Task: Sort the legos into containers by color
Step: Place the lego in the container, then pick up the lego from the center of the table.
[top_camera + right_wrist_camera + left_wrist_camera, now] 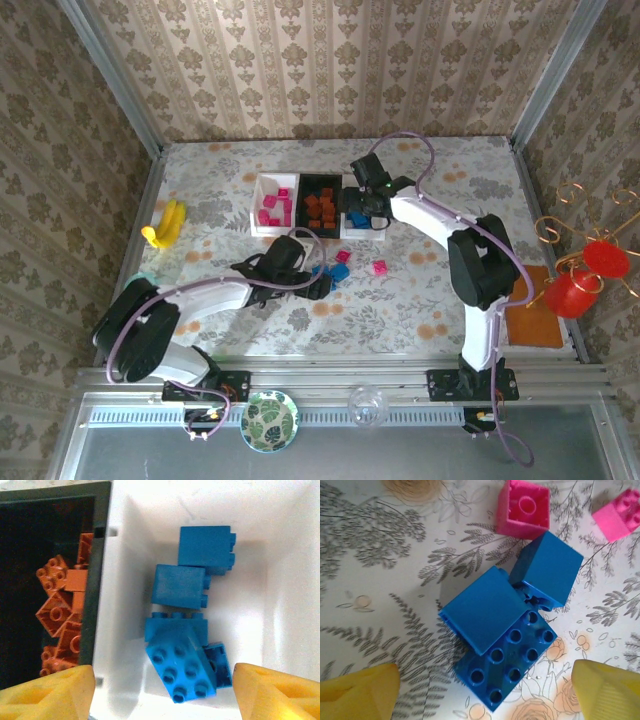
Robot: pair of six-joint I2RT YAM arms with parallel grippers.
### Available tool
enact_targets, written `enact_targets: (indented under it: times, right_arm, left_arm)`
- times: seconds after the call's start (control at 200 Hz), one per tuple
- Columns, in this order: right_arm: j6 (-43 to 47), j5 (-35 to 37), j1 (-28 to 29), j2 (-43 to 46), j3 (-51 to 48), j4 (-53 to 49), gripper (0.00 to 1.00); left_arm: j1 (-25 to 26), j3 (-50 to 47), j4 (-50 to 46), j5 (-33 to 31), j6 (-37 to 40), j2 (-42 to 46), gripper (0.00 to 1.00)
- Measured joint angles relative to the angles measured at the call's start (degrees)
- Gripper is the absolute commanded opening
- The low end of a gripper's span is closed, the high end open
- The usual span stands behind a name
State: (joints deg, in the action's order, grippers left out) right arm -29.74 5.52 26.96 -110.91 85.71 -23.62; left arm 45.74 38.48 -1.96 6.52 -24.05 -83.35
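Three trays stand in a row at the back: a white tray (258,212) with pink bricks, a black tray (303,205) with orange-brown bricks (62,605), and a white tray (125,580) with several blue bricks (182,670). My right gripper (165,695) hovers open above that blue tray (345,232), its yellow fingertips (50,692) astride the studded brick. My left gripper (485,700) is open low over a cluster of three blue bricks (485,607) on the table (338,272). Two pink bricks (522,507) lie just beyond, (379,267).
A yellow banana (165,222) lies at the far left. The leaf-patterned plate (269,420) and a clear round object (367,405) sit on the near rail. An orange mat (535,305) and red ornaments (590,275) are at the right edge.
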Motion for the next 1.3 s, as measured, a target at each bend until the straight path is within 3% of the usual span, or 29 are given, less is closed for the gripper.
enact_targets:
  times: [0.17,0.45,0.735,0.885,1.08,1.3]
  right_arm:
    - [-0.24,-0.55,0.66,7.8,-7.67,1.29,0.75]
    - [-0.92,-0.85,0.52,15.26,-16.61,4.2,0.75]
    - [-2.16,-1.11,0.28,17.16,-20.61,5.73,0.75]
    - [-2.45,-1.29,0.13,18.25,-22.05,6.56,0.75]
    - [-3.1,-1.29,-0.42,21.29,-25.05,7.28,0.75]
    - [-3.52,-1.25,-0.94,26.51,-29.92,7.67,0.75]
  left_arm:
    - [1.64,3.48,0.33,0.79,2.32,-6.95,0.81]
    - [4.68,6.21,-0.61,-2.6,4.94,-10.36,0.52]
    - [8.63,5.64,-1.66,-5.95,4.26,-9.62,0.3]
    - [10.58,4.28,-4.46,-5.64,3.56,-6.49,0.24]
    - [10.69,4.09,-6.47,-0.68,1.4,1.97,0.24]
    - [4.94,15.3,-7.98,5.07,0.96,0.26,0.21]
